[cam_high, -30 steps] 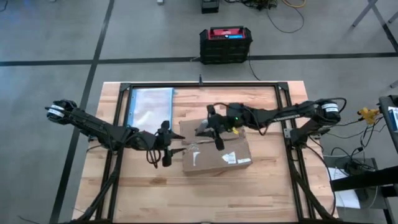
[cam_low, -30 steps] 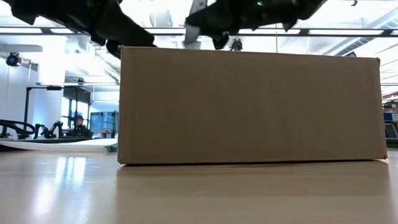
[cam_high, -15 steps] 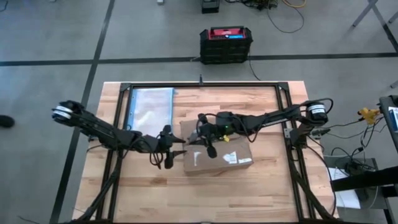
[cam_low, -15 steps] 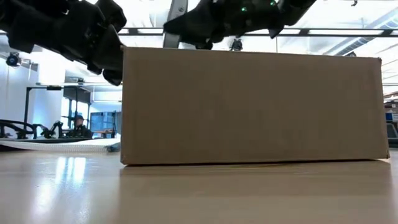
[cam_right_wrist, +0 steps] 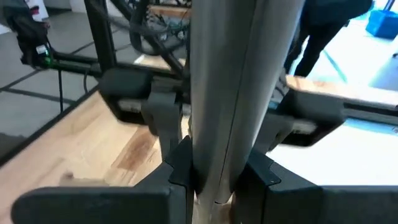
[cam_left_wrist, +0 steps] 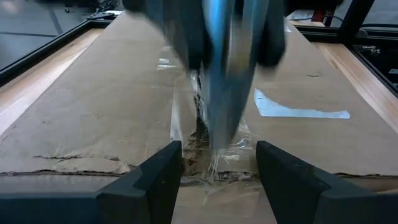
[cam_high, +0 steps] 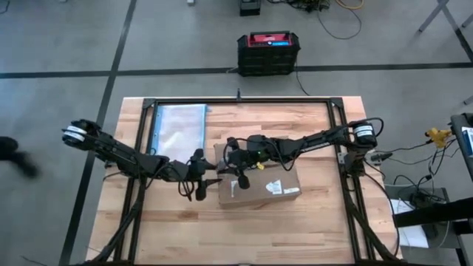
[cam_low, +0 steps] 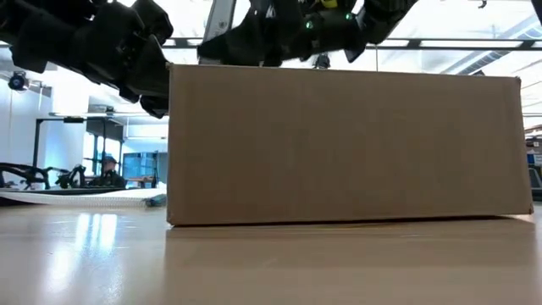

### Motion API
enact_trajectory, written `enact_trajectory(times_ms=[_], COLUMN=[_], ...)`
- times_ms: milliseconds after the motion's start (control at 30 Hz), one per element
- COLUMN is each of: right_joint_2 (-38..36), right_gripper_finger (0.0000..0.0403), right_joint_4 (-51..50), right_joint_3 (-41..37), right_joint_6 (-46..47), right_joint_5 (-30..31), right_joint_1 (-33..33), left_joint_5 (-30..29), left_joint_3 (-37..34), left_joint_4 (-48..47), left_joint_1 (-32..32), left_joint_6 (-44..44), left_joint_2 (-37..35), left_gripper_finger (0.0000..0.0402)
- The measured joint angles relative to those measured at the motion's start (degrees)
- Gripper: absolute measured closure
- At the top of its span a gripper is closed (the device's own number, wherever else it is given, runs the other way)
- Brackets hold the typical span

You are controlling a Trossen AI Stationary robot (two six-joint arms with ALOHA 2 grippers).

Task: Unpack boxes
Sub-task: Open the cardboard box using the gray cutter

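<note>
The brown cardboard box [cam_high: 259, 181] lies flat on the table, its top flaps shut and taped. My right gripper [cam_high: 235, 157] hovers over the left part of the box top, shut on a grey metal tool [cam_right_wrist: 239, 81]. The tool's tip [cam_left_wrist: 214, 155] comes down on the clear tape seam [cam_left_wrist: 186, 124] at the box's left end. My left gripper [cam_high: 201, 179] stands open at that left end, level with the top edge, one finger [cam_left_wrist: 149, 186] on each side of the seam. My right gripper pinches the grey tool's shaft [cam_right_wrist: 217, 165] between its two fingers. The tool runs on past the fingers, slanting down toward the table's left. Its tip meets the taped seam at the box's left edge. My left gripper: whether its fingers touch the box's end I cannot tell.
A clear blue-edged plastic bag [cam_high: 179, 127] lies flat at the table's far left. A black crate with a red top [cam_high: 268, 52] stands on the floor beyond the far edge. A black frame [cam_high: 236, 100] borders the table. A person's foot [cam_high: 15, 151] shows at the far left.
My right gripper has gone toward the table's left edge along the box top and sunk a little, carrying the tool to the box's left end. My left gripper has come down to the box's left end and then kept still.
</note>
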Motion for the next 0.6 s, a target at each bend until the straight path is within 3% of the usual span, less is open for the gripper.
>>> enact_trajectory(times_ms=[600], right_joint_2=[0.0], right_gripper_finger=[0.0346], right_joint_4=[0.8], right_joint_3=[-0.1], right_joint_6=[-0.9], right_joint_5=[0.5], right_joint_1=[0.0], left_joint_5=[0.0], left_joint_3=[-0.1], left_joint_4=[0.0], left_joint_1=[0.0], left_joint_6=[-0.4], left_joint_2=[0.0], left_gripper_finger=[0.0215])
